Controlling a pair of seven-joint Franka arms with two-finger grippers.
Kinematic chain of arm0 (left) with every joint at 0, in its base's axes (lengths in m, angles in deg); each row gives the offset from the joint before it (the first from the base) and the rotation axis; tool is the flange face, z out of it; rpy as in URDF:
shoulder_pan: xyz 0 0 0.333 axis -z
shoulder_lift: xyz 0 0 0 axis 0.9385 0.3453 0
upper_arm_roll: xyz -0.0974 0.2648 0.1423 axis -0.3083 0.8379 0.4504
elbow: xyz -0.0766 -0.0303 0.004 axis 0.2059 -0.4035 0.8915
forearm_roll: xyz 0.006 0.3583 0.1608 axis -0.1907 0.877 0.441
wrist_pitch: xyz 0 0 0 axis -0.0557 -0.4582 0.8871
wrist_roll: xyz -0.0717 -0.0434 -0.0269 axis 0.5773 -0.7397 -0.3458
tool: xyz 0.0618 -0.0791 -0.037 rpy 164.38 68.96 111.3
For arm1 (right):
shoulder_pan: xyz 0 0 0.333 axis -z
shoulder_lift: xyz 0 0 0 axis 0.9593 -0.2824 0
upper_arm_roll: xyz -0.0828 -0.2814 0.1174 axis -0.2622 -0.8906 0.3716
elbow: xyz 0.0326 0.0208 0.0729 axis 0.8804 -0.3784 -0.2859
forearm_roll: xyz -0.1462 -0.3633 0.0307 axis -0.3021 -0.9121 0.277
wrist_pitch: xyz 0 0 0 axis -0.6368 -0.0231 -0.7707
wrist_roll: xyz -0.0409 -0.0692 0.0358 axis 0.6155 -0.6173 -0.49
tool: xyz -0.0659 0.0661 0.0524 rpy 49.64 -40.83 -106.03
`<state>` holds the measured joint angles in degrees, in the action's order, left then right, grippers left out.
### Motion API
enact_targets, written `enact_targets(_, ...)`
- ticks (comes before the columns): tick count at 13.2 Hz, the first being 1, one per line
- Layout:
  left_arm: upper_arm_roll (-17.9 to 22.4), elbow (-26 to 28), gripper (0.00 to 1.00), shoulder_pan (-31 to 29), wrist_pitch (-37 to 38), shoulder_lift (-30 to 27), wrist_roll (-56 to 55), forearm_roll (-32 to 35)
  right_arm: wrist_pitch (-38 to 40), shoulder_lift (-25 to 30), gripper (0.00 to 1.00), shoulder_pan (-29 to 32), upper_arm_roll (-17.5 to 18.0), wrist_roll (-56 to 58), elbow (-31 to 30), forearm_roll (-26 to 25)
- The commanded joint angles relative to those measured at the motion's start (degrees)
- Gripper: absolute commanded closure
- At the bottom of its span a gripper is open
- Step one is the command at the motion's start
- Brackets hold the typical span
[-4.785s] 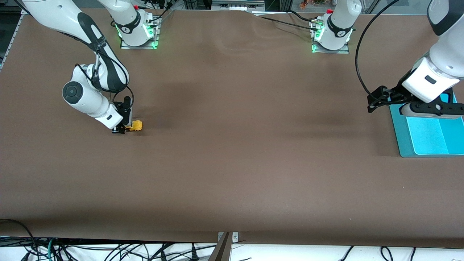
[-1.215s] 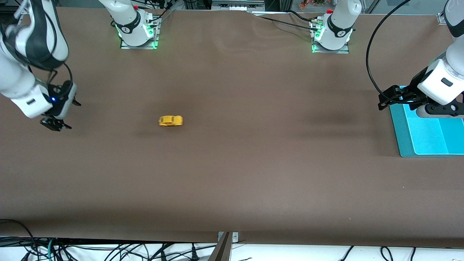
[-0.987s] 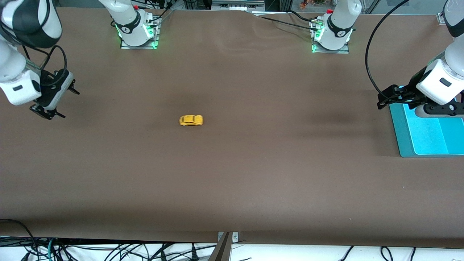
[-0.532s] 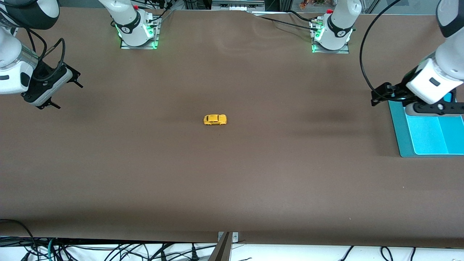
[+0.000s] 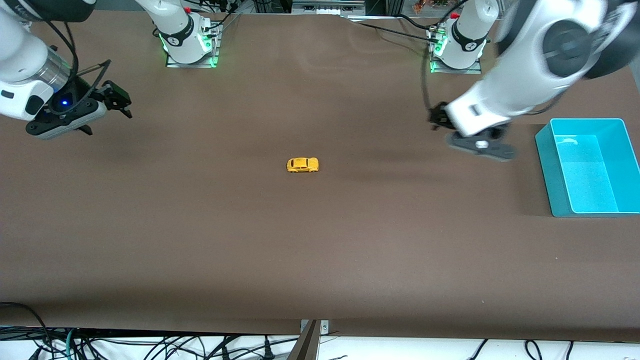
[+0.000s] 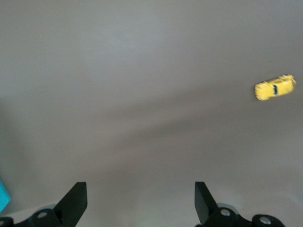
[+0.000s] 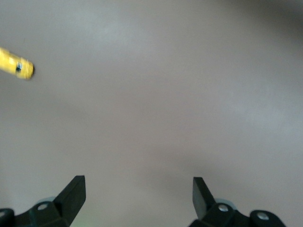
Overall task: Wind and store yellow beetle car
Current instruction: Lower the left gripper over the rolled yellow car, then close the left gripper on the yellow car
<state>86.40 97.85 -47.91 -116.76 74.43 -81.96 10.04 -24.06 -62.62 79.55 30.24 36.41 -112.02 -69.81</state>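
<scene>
The yellow beetle car (image 5: 302, 164) stands alone on the brown table near its middle. It also shows in the left wrist view (image 6: 274, 87) and at the edge of the right wrist view (image 7: 16, 66). My left gripper (image 5: 434, 118) hangs open and empty over the table between the car and the teal bin (image 5: 550, 175); its jaws stand wide apart in the left wrist view (image 6: 139, 198). My right gripper (image 5: 122, 102) is open and empty, raised over the right arm's end of the table, well away from the car; it also shows in the right wrist view (image 7: 137, 189).
The teal bin is open-topped and empty, at the left arm's end of the table. The two arm bases (image 5: 190, 45) (image 5: 457, 47) stand along the table's edge farthest from the front camera. Cables hang below the edge nearest it.
The car was let go by the right gripper and rolled toward the left arm's end, slowing near the middle. The right arm rose away. The left arm swung from over the bin toward the car.
</scene>
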Motion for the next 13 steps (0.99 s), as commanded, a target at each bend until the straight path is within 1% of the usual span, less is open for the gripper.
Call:
enact_targets(1,0.51,-4.07,0.0,7.08,-4.99,7.24,0.23,-2.14,3.05,0.4,0.0,-0.68,-0.17,-10.56,1.94,-0.22)
enact_targets(2,0.5,-4.07,0.0,9.55,-8.86,9.09,0.31,-2.49,3.5,0.75,0.0,-0.68,-0.17,-10.93,2.2,-0.21)
enact_targets(5,-3.26,-4.07,0.0,16.41,-22.82,17.78,3.38,-2.24,3.59,0.84,0.0,-0.68,-0.17,-11.2,2.12,-0.13)
enact_targets(6,-4.15,-4.07,0.0,18.17,-27.48,20.94,6.09,-2.32,3.59,0.84,0.0,-0.68,-0.26,-12.42,2.12,-0.13)
enact_targets(7,-4.33,-4.07,0.0,19.4,-32.57,23.67,9.25,-2.23,4.02,0.93,0.0,-0.59,-0.35,-13.82,2.21,-0.13)
enact_targets(9,-4.51,-3.98,0.0,20.11,-40.24,27.02,23.0,-1.88,4.64,1.02,0.0,-0.59,-0.26,-14.71,2.21,-0.13)
enact_targets(10,-4.51,-3.2,0.0,21.07,-42.88,27.38,27.77,-1.79,4.82,0.76,0.0,-0.59,-0.35,-14.71,2.29,-0.13)
enact_targets(13,-4.42,-3.28,0.0,21.52,-43.7,28.44,37.2,-1.62,4.82,-0.03,0.0,-0.59,-0.35,-15.06,2.82,-0.04)
